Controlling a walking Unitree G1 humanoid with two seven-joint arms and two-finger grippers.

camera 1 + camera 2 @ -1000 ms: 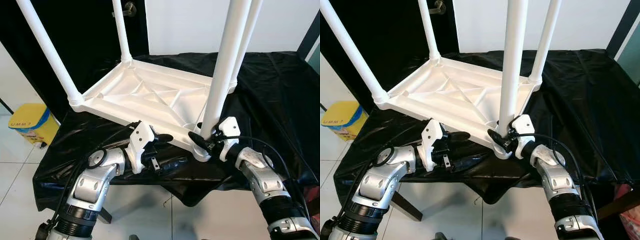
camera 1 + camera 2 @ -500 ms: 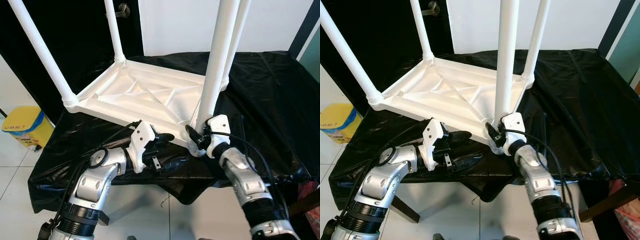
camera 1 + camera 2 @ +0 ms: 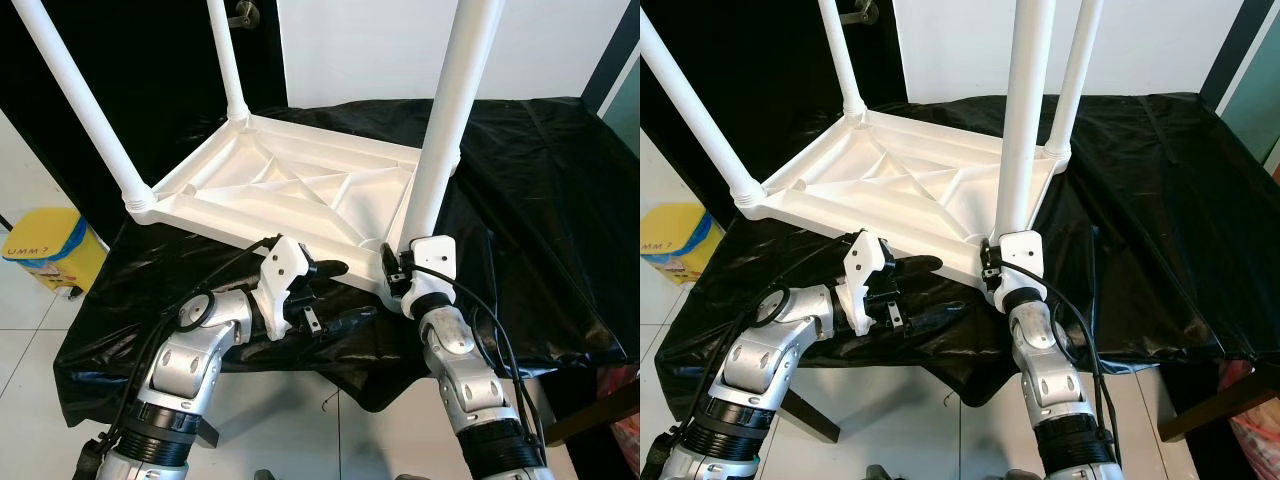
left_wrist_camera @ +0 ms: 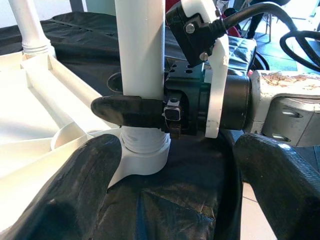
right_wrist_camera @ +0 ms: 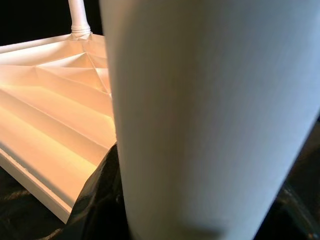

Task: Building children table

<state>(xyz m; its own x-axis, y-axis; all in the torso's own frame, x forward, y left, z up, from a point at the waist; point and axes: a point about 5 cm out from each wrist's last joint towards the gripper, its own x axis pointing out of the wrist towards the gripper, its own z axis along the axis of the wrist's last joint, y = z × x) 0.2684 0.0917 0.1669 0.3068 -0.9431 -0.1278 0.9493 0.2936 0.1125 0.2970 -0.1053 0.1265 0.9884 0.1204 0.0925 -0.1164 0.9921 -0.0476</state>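
Upturned tabletop (image 3: 290, 190): white moulded plastic, smooth, ribbed underside, faint sheen. Legs (image 3: 448, 120): same white plastic, satin. Black sheet (image 3: 540, 180) beneath: thin glossy film, creased. Arms (image 3: 190, 360): brushed silver metal. Fingers (image 4: 131, 111): matt black. Bin (image 3: 40, 245) at 9 o'clock: yellow plastic.

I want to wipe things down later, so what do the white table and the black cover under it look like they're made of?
The white table looks like moulded plastic, semi-gloss: ribbed underside, seamless round legs. The black cover looks like thin plastic sheeting, though coated fabric is possible: shiny, with crinkled folds.
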